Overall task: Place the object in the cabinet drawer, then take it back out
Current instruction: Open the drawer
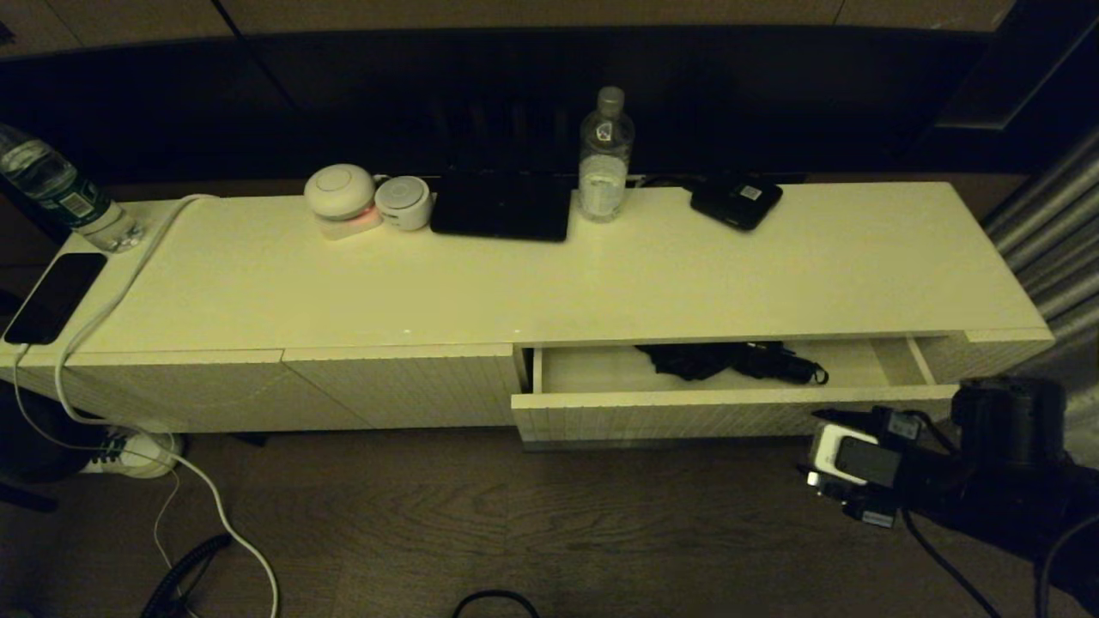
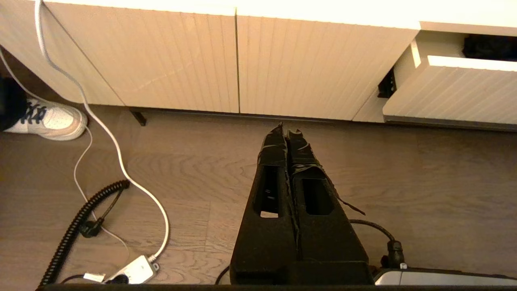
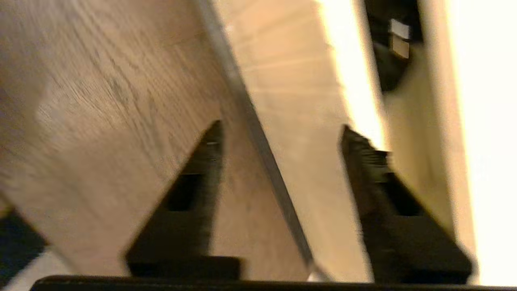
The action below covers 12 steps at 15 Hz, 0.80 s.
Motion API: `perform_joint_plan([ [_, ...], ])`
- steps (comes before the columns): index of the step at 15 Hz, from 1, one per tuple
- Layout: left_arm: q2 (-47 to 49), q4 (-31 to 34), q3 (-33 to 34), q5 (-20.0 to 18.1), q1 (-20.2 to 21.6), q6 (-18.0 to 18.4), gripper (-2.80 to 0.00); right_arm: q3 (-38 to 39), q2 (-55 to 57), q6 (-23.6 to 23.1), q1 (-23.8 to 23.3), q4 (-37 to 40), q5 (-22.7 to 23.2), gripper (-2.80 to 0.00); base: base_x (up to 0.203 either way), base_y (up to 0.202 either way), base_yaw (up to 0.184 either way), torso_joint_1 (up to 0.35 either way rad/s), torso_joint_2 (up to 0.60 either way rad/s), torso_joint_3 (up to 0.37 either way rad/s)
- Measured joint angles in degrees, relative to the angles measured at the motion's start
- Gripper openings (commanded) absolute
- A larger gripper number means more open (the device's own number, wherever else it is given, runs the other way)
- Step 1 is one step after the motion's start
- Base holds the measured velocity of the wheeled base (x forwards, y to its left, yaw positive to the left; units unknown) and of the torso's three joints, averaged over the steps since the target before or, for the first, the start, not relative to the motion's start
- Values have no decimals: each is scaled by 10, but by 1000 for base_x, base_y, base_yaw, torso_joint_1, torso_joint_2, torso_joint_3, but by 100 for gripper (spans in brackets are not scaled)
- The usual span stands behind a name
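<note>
Fingers (image 3: 355,161) of the right gripper (image 3: 280,149) spread wide before the drawer (image 1: 687,416). The umbrella (image 1: 730,360) lies inside. The left gripper (image 2: 286,135) is pressed closed, empty.

On the cabinet top (image 1: 601,275) stand a clear water bottle (image 1: 605,159) near the back edge, a flat black slab (image 1: 502,206) just beside it, and two round white devices (image 1: 365,199) touching one another further along. A flat black device with a white label (image 1: 737,201) lies on the bottle's other side. A second bottle (image 1: 64,196) stands at the far end, with a dark phone (image 1: 56,296) near it. A white cable (image 2: 101,125) trails off the top to the wooden floor (image 2: 424,190), ending at a white plug block (image 2: 135,270). A coiled black cord (image 2: 76,226) lies beside it, and a white shoe (image 2: 52,119) rests against the cabinet base.
</note>
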Motion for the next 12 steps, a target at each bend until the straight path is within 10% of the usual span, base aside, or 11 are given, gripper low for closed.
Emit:
perform_joint_plan([
  [8, 0, 0, 0, 0, 0, 0, -280, -223, -165, 205, 40, 489, -76, -280, 0, 0, 0, 0, 0, 0],
  [12, 0, 0, 0, 0, 0, 0, -280, -307, -115, 273, 82, 541, -81, -280, 0, 0, 0, 0, 0, 0],
])
